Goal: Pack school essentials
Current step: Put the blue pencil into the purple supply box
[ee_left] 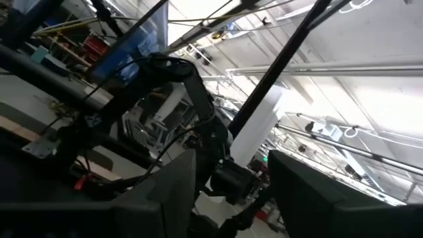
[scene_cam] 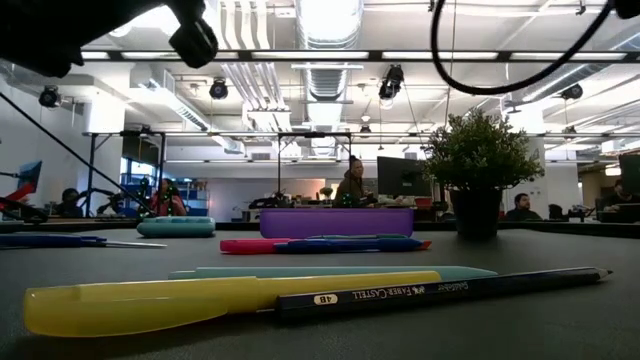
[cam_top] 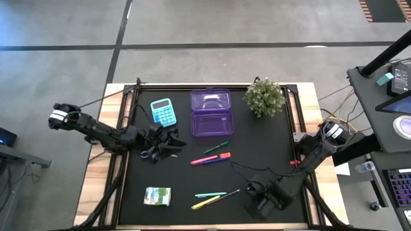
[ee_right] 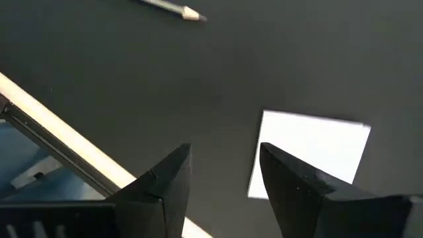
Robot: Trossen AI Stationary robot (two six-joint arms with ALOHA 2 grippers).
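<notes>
My right gripper (cam_top: pixel 260 204) hovers open over the table's near right part. In its wrist view its gripper (ee_right: pixel 225 178) stands at the edge of the white square pad (ee_right: pixel 310 153), which lies flat, and a pencil tip (ee_right: pixel 188 12) shows beyond. My left gripper (cam_top: pixel 168 144) is open, low over the table's left middle, with nothing between the fingers (ee_left: pixel 165 192). Flat on the mat lie a green pen (cam_top: pixel 216 147), pink and blue markers (cam_top: pixel 210 158), a teal pen (cam_top: pixel 210 194), a yellow pen (cam_top: pixel 205 203), a pencil (cam_top: pixel 229 194) and the green-and-white packet (cam_top: pixel 157 196).
An open purple box (cam_top: pixel 210 112) sits at the far middle, with a teal calculator (cam_top: pixel 162 111) to its left and a potted plant (cam_top: pixel 264 96) to its right. Bare mat lies between the packet and the pens. A cable (cam_top: pixel 241 168) loops in the air above the mat by the right arm.
</notes>
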